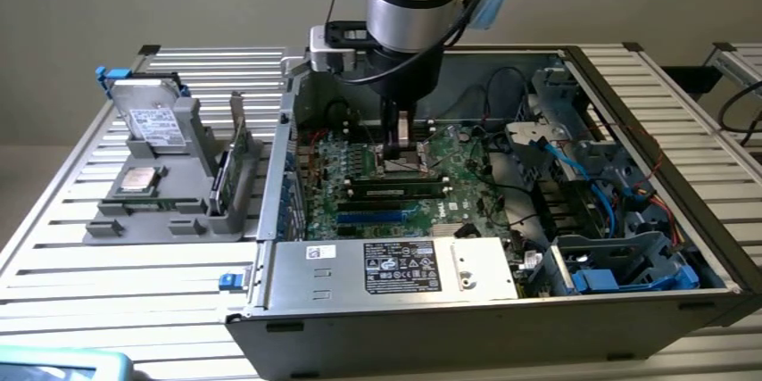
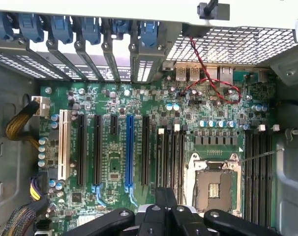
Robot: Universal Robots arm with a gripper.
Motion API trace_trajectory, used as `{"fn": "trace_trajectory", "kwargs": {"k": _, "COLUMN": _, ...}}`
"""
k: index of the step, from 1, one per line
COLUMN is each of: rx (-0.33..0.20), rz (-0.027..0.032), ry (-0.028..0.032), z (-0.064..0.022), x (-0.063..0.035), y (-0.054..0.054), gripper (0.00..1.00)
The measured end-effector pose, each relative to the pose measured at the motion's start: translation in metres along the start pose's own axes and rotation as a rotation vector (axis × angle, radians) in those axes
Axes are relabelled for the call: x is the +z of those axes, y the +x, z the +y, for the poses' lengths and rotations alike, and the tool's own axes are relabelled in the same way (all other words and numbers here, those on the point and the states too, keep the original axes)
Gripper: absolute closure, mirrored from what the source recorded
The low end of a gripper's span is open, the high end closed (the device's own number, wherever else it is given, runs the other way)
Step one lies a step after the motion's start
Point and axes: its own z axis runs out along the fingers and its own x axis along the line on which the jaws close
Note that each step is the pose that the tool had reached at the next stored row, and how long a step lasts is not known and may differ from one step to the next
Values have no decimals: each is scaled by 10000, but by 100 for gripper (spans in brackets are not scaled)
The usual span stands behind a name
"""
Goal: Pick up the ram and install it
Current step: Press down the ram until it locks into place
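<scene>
We note the open computer case (image 1: 501, 305) on the slatted table (image 1: 107, 265), its motherboard (image 2: 114, 162) exposed, the gripper (image 1: 408, 144) low over the CPU socket (image 2: 214, 183) with fingers pressed together, the ram (image 1: 397, 192) seated in a slot just beside.

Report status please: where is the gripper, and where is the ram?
Gripper shut, low inside the computer case, over the motherboard. Ram lies in a slot near the gripper, not held. Nothing in the way.
</scene>
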Motion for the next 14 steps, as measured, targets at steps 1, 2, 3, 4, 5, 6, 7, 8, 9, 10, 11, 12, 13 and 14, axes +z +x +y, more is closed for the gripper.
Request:
{"fn": "trace_trajectory", "kwargs": {"k": 1, "rx": 3, "rz": 0, "ry": 0, "z": -7, "x": -2, "y": 4, "gripper": 89}}
{"fn": "trace_trajectory", "kwargs": {"k": 2, "rx": 6, "rz": 0, "ry": 0, "z": -14, "x": -3, "y": 7, "gripper": 89}}
{"fn": "trace_trajectory", "kwargs": {"k": 3, "rx": 10, "rz": -1, "ry": 0, "z": -22, "x": -3, "y": 9, "gripper": 89}}
{"fn": "trace_trajectory", "kwargs": {"k": 4, "rx": 16, "rz": 0, "ry": 1, "z": -29, "x": -3, "y": 11, "gripper": 89}}
{"fn": "trace_trajectory", "kwargs": {"k": 5, "rx": 23, "rz": -1, "ry": 2, "z": -37, "x": -3, "y": 11, "gripper": 89}}
{"fn": "trace_trajectory", "kwargs": {"k": 6, "rx": 28, "rz": -1, "ry": 2, "z": -46, "x": -4, "y": 13, "gripper": 89}}
{"fn": "trace_trajectory", "kwargs": {"k": 7, "rx": 33, "rz": -2, "ry": 3, "z": -56, "x": -4, "y": 14, "gripper": 89}}
{"fn": "trace_trajectory", "kwargs": {"k": 8, "rx": 36, "rz": -6, "ry": 3, "z": -68, "x": -4, "y": 14, "gripper": 89}}
{"fn": "trace_trajectory", "kwargs": {"k": 9, "rx": 37, "rz": -15, "ry": 4, "z": -78, "x": -5, "y": 15, "gripper": 89}}
{"fn": "trace_trajectory", "kwargs": {"k": 10, "rx": 37, "rz": -31, "ry": 4, "z": -78, "x": -5, "y": 15, "gripper": 89}}
{"fn": "trace_trajectory", "kwargs": {"k": 11, "rx": 36, "rz": -30, "ry": 4, "z": -78, "x": -5, "y": 15, "gripper": 89}}
{"fn": "trace_trajectory", "kwargs": {"k": 12, "rx": 37, "rz": -31, "ry": 3, "z": -78, "x": -5, "y": 15, "gripper": 89}}
{"fn": "trace_trajectory", "kwargs": {"k": 13, "rx": 38, "rz": -32, "ry": 3, "z": -78, "x": -5, "y": 15, "gripper": 89}}
{"fn": "trace_trajectory", "kwargs": {"k": 14, "rx": 37, "rz": -31, "ry": 3, "z": -78, "x": -5, "y": 15, "gripper": 89}}
